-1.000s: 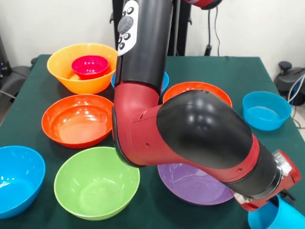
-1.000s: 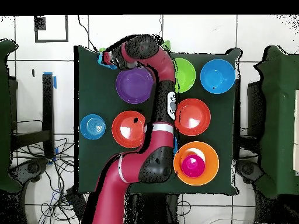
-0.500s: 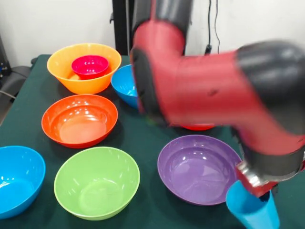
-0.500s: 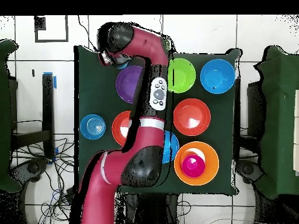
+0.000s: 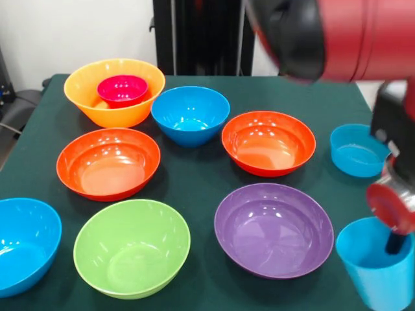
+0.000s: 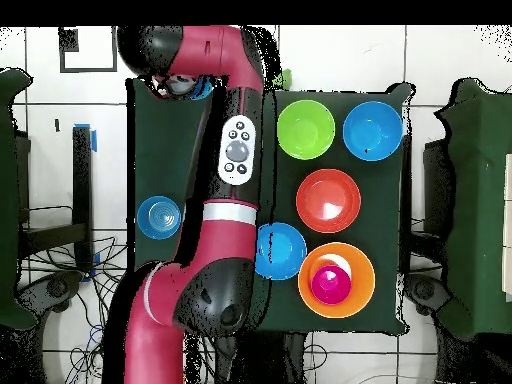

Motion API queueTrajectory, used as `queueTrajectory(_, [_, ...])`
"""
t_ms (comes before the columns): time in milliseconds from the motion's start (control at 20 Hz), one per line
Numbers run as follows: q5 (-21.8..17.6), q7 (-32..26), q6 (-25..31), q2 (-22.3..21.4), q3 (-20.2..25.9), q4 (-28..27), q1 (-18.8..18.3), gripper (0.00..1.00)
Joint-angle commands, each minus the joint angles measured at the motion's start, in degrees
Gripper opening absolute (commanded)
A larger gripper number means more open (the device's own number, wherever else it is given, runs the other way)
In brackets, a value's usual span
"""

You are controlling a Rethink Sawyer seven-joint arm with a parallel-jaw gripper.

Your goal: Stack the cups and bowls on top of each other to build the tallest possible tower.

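Observation:
The light-blue cup (image 5: 379,272) is held upright in the air above the front right corner of the table, beside the purple bowl (image 5: 272,228). My gripper (image 5: 391,245) is shut on its rim, with one black finger down inside the cup; the cup's base is cut off by the picture edge. In the overhead view my gripper (image 6: 185,86) and a sliver of the cup (image 6: 201,88) show at the top left corner of the table. The small magenta bowl (image 5: 122,89) sits inside the large yellow-orange bowl (image 5: 113,115) at the back left. The small pale-blue bowl (image 5: 360,150) stands alone on the right.
A blue bowl (image 5: 190,115), two red-orange bowls (image 5: 107,162) (image 5: 268,142), a lime green bowl (image 5: 131,246) and another blue bowl (image 5: 23,243) are spread over the green table (image 5: 194,188). My arm (image 6: 235,160) runs along the table's left half in the overhead view.
My arm swung to the right of the front view, uncovering the bowls in the middle. The cup travelled with my gripper and went from tilted to upright.

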Motion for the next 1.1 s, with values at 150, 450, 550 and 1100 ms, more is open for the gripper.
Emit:
queueTrajectory(150, [-6.46,10.78,-5.01,-6.91,4.97,11.99,0.51,0.00])
queueTrajectory(450, [-10.80,3.28,-8.21,-13.98,10.27,24.28,1.67,0.00])
queueTrajectory(550, [-12.98,-0.08,-10.45,-16.50,11.65,29.43,2.42,0.00])
queueTrajectory(1100, [-20.47,-4.20,-13.47,-24.08,15.73,46.06,4.71,0.00])
